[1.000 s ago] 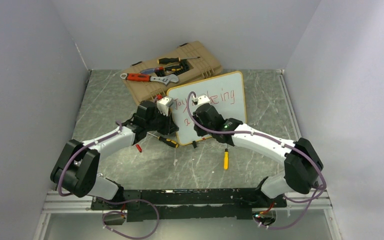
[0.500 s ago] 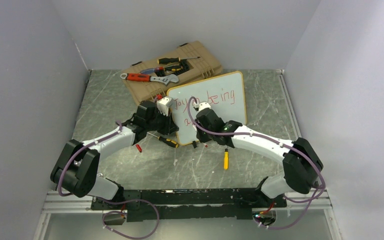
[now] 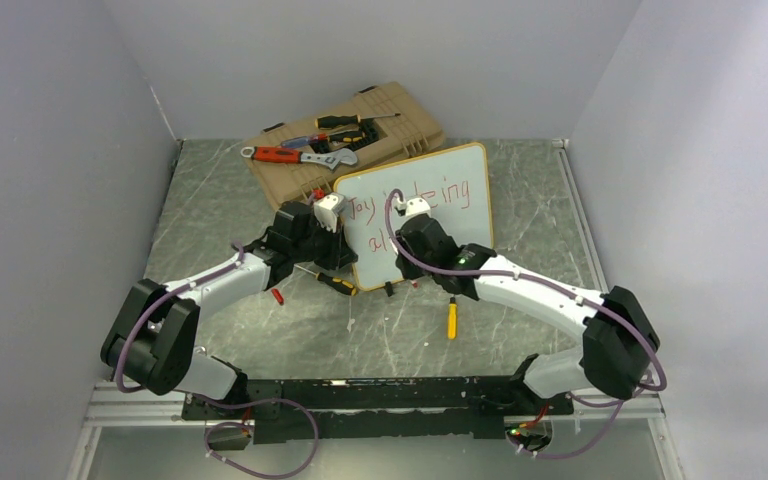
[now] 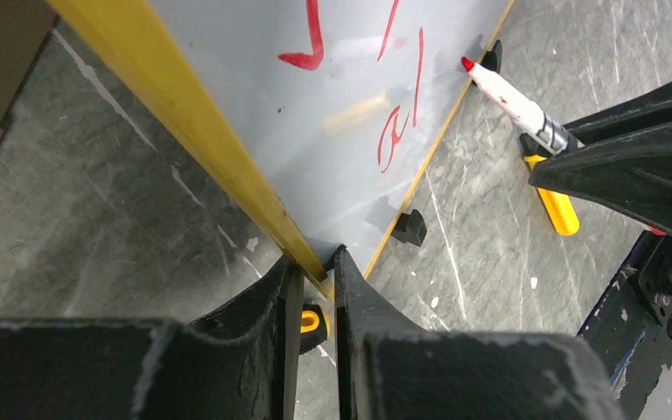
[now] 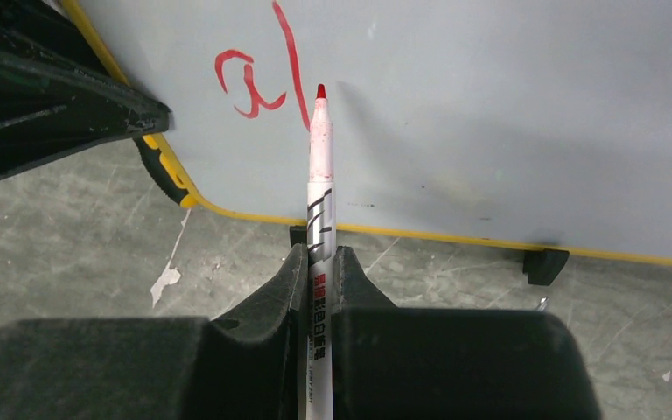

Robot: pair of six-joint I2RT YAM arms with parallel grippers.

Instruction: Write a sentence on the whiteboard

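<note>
**Top external view.** The whiteboard stands on the table on its clip feet, just in front of the tan toolbox. The sentence runs across it in red. The right arm partly hides the top line, and a second line is begun at lower left. The left gripper sits at the board's left edge, and the right gripper is over its middle. A yellow-handled screwdriver lies on the table near the board's lower edge.

**Left wrist view.** The left jaws are pinched together on the thin yellow frame at a lower corner of the board, bracing it. The letters "al" show on the white surface, with the red tip of the marker to their right.

**Right wrist view.** The right jaws are clamped on the marker's barrel, and the tip points at the board just beside the stroke of the "l". Whether the tip touches the surface cannot be told.

**Step in hand.** The second line is being written and appears only two letters long, so most of the task looks done. The next move calls for setting the tip on the board just right of the "l" with light, even pressure. The left grip has to keep the board from sliding or tipping meanwhile.
</note>
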